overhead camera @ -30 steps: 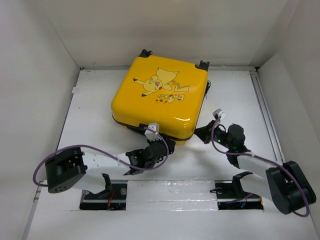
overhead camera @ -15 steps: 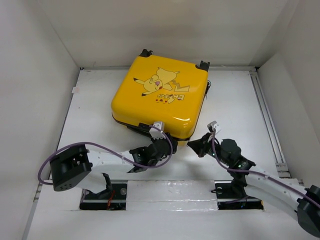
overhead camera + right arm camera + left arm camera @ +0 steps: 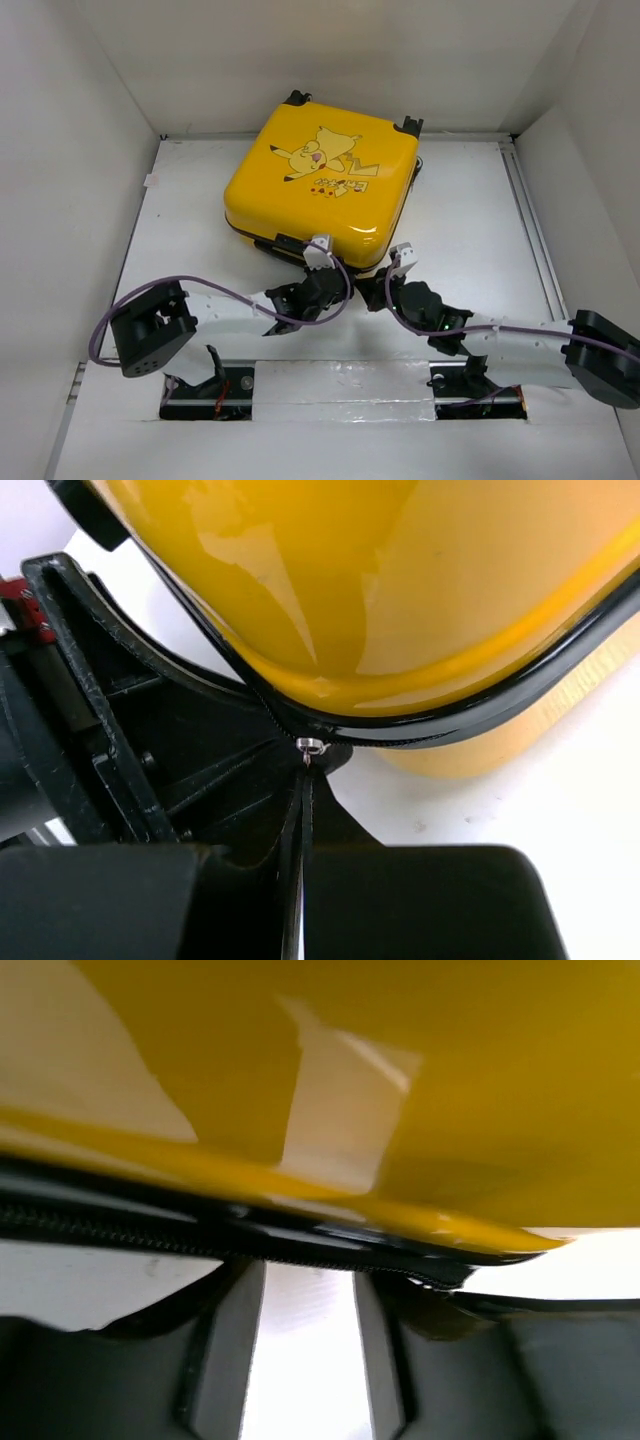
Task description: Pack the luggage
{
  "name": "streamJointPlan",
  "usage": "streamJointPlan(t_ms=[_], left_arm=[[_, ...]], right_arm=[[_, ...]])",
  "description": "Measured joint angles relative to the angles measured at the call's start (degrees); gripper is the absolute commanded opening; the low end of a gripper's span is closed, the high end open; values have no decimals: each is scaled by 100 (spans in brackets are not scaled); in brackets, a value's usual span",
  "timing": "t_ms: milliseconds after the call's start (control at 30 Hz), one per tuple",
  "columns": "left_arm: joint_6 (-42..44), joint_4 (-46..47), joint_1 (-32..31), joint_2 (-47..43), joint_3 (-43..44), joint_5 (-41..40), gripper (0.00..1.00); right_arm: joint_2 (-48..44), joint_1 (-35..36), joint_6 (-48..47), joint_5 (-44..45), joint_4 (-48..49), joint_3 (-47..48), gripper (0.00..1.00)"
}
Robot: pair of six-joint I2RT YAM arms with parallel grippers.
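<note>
The luggage (image 3: 320, 190) is a yellow Pikachu-print suitcase lying flat with its lid down, at the back centre of the table. Both grippers are at its near edge. My left gripper (image 3: 330, 275) is open and empty, its two fingers reaching up to the black zip band (image 3: 300, 1245) under the yellow shell (image 3: 400, 1080). My right gripper (image 3: 366, 297) is at the near right corner. In the right wrist view it (image 3: 305, 770) is shut on the small metal zipper pull (image 3: 311, 746) at the black zip line below the shell (image 3: 400, 580).
White walls (image 3: 80, 150) close in the table on the left, back and right. A grey rail (image 3: 530, 230) runs along the right side. The arm bases (image 3: 340, 385) sit at the near edge. The left arm's black gripper body (image 3: 90, 740) is close beside the right gripper.
The right arm has swung left to the suitcase's near corner and closed on the zipper pull. The left gripper moved forward to the zip edge. The suitcase has turned and shifted slightly.
</note>
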Motion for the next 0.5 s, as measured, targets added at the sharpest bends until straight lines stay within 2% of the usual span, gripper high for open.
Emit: streamJointPlan(t_ms=[133,300,367,400,500], left_arm=[[-168,-107,92,-509,-407,-125,53],[-402,-977,22,-2413,-949,-796,66],[-472,-1366,15,-3209,-949,-1147,74],[-466,-1519,15,-3556,-944,-1329,81],[-352,-1832,181,-4159,-837,-1735,86]], right_arm=[[118,131,31,151,101,114,0],[13,144,63,162,15,118,0],[-7,142,81,149,-4,118,0],[-11,142,83,149,-9,118,0],[-20,142,98,138,-11,118,0]])
